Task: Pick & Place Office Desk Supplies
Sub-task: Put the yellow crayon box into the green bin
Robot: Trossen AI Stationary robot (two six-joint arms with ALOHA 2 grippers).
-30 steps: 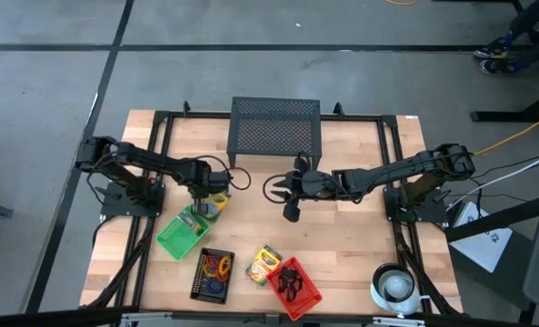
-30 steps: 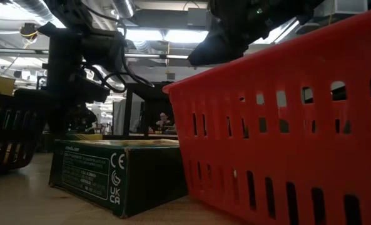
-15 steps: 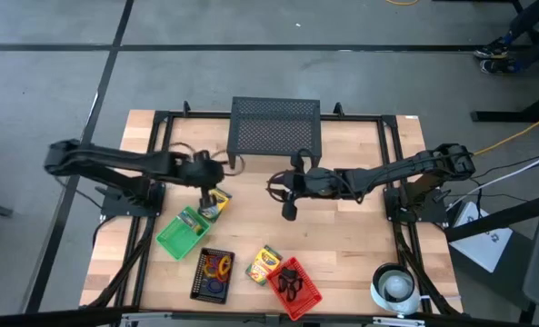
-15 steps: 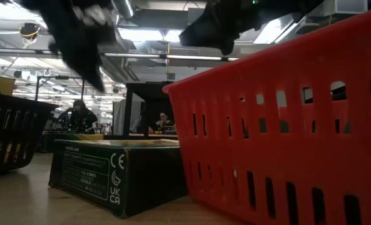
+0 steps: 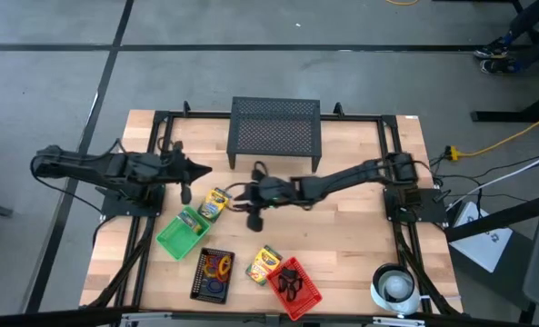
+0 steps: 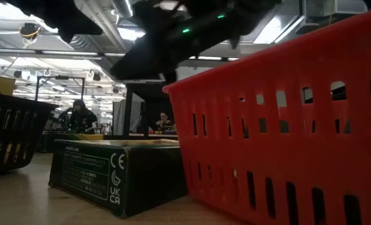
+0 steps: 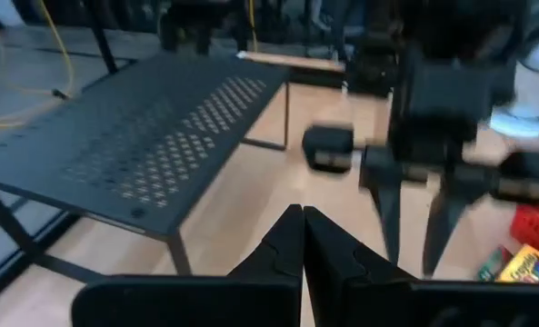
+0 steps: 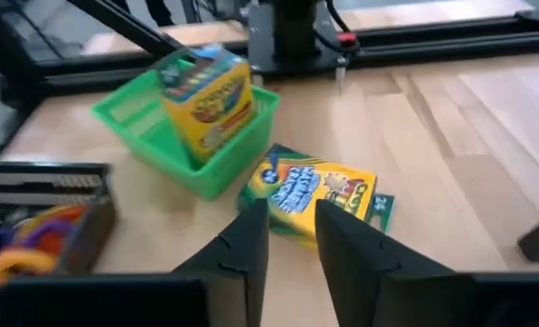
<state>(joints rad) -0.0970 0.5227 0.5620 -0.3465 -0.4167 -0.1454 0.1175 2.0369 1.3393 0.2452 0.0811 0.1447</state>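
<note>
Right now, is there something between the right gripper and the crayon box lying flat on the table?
Nothing visible. The right gripper is open, and the flat crayon box lies just ahead of its fingers on bare wood, beside the green basket.

table [image 5: 360,241] | mesh stand [image 5: 274,127] | green basket [image 5: 180,234] | red basket [image 5: 294,286] | crayon box [image 5: 263,264]

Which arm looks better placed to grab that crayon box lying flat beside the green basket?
Probably the right. Its end effector hangs open just beside the crayon box, facing it. The left end effector, fingers shut, sits back toward the table's left edge.
</note>
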